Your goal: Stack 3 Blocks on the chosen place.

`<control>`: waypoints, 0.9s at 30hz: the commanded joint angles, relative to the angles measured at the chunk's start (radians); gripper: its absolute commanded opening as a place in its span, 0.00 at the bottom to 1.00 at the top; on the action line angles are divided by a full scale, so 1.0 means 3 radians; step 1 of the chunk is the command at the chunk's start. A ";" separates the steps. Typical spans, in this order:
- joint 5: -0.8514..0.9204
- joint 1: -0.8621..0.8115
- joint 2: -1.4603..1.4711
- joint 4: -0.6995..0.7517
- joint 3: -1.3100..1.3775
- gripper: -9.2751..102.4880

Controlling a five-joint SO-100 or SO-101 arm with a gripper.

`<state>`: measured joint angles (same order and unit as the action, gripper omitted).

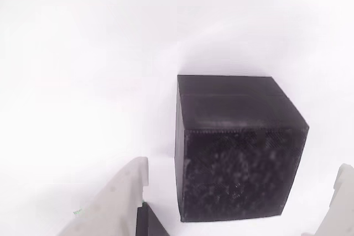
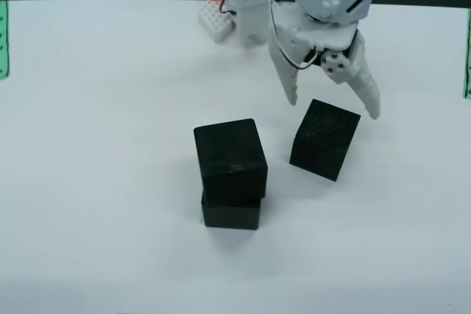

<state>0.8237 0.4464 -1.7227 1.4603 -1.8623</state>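
At six o'clock on the counter (image 2: 88, 182), two black blocks (image 2: 229, 174) sit stacked. At two o'clock from them lies the loose block (image 2: 324, 139), probably light, stiff, matte; best pinched across opposite flat faces. Beyond, the gripper (image 2: 335, 106) hovers, fingers (image 2: 367, 92) spread wide, empty.

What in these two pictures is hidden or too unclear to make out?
- Striped green patch: in the front view, the two stacked blocks cover all but a sliver.
- Gripper: in the view riding on it, the bottom edge cuts off its fingers.
- Loose block: in the front view, its far faces are turned away.
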 commanded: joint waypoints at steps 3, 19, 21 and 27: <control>-0.0010 -0.0026 0.0302 -0.0087 0.0297 0.47; -0.0010 -0.0051 0.0757 -0.0159 0.0624 0.40; -0.0010 -0.0051 0.0767 -0.0148 0.0624 0.37; -0.0077 -0.0010 0.0752 0.0010 0.0639 0.29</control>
<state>0.8176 0.4387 -1.4895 1.4251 -1.7058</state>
